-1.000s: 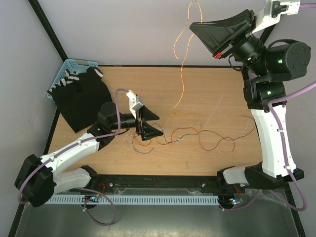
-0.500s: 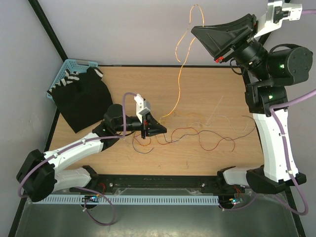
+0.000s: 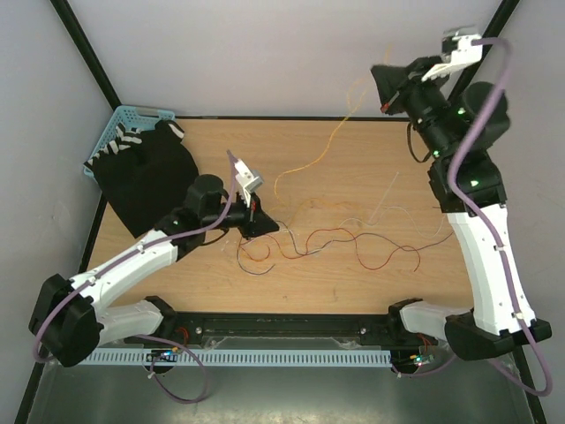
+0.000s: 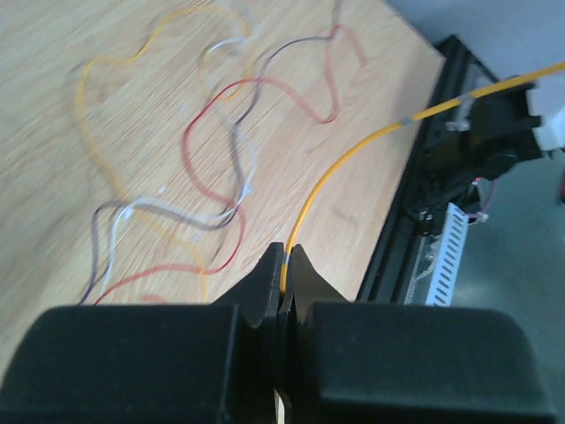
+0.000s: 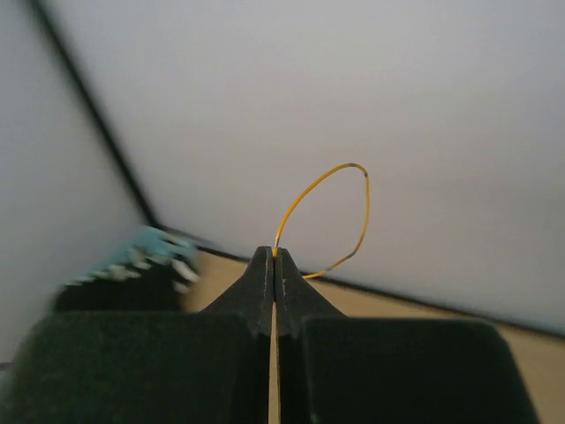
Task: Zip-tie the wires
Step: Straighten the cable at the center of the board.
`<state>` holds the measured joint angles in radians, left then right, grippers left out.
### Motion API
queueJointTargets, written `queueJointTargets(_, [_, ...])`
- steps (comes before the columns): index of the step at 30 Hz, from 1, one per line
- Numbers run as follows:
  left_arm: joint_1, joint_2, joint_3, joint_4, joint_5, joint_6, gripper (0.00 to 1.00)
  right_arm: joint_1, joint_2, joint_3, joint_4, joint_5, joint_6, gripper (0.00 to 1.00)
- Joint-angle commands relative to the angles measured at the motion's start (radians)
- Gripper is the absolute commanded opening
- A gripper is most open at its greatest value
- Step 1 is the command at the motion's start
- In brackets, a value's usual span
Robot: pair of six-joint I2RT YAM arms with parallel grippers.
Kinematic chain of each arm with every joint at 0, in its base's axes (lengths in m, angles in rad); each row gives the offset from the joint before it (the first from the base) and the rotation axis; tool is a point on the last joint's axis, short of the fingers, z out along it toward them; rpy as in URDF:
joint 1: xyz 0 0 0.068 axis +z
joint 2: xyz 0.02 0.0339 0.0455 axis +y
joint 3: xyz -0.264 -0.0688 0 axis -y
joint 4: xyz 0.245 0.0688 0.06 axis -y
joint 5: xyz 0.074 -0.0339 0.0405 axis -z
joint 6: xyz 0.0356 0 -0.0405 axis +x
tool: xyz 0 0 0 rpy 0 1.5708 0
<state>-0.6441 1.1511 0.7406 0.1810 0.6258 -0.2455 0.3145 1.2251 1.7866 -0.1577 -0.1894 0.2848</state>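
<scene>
A long yellow wire [image 3: 305, 164] hangs between both grippers. My left gripper [image 3: 263, 225] sits low over the table's middle, shut on one end of it [image 4: 305, 212]. High at the back right, my right gripper [image 3: 380, 84] is shut on the other end, which loops past its tips [image 5: 353, 168]. Red, white and dark wires [image 3: 340, 238] lie tangled on the wooden table [image 3: 353, 291], just right of the left gripper; the left wrist view shows them too [image 4: 221, 97]. A thin pale strip [image 3: 386, 194], perhaps the zip tie, lies right of centre.
A black cloth [image 3: 146, 172] lies at the table's back left corner, partly over a blue basket [image 3: 132, 115]. A black rail [image 3: 291, 322] runs along the near edge between the arm bases. Grey walls stand behind and to the left.
The left gripper has shut on the yellow wire near the tangle. The right arm has swung right and down, drawing the wire from a tall hanging loop into a lower slanting line.
</scene>
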Motion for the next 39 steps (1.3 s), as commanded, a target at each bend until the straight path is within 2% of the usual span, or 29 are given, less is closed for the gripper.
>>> queueJointTargets(1, [0.049, -0.039, 0.060, -0.322, -0.102, 0.027, 0.00, -0.033, -0.058, -0.175, -0.133, 0.442, -0.168, 0.03])
queueJointTargets(6, [0.077, 0.002, 0.145, -0.587, -0.244, 0.088, 0.00, -0.097, -0.108, -0.460, -0.148, 0.573, -0.202, 0.03])
queueJointTargets(11, [0.112, 0.050, 0.146, -0.596, -0.242, 0.049, 0.00, -0.138, -0.119, -0.688, -0.140, 0.698, -0.213, 0.03])
queueJointTargets(16, [0.119, 0.135, 0.167, -0.595, -0.268, 0.029, 0.00, -0.154, -0.111, -0.861, -0.060, 0.776, -0.209, 0.03])
queueJointTargets(21, [0.119, 0.225, 0.187, -0.595, -0.290, 0.023, 0.00, -0.161, -0.053, -0.901, -0.031, 0.799, -0.208, 0.03])
queueJointTargets(28, [0.114, 0.298, 0.210, -0.592, -0.301, 0.028, 0.00, -0.164, 0.074, -0.944, 0.009, 0.696, -0.167, 0.08])
queueJointTargets(34, [0.088, 0.372, 0.236, -0.591, -0.289, 0.038, 0.00, -0.166, 0.168, -0.961, 0.011, 0.671, -0.164, 0.12])
queueJointTargets(39, [0.081, 0.423, 0.251, -0.589, -0.312, 0.032, 0.00, -0.170, 0.199, -0.954, 0.006, 0.655, -0.174, 0.29])
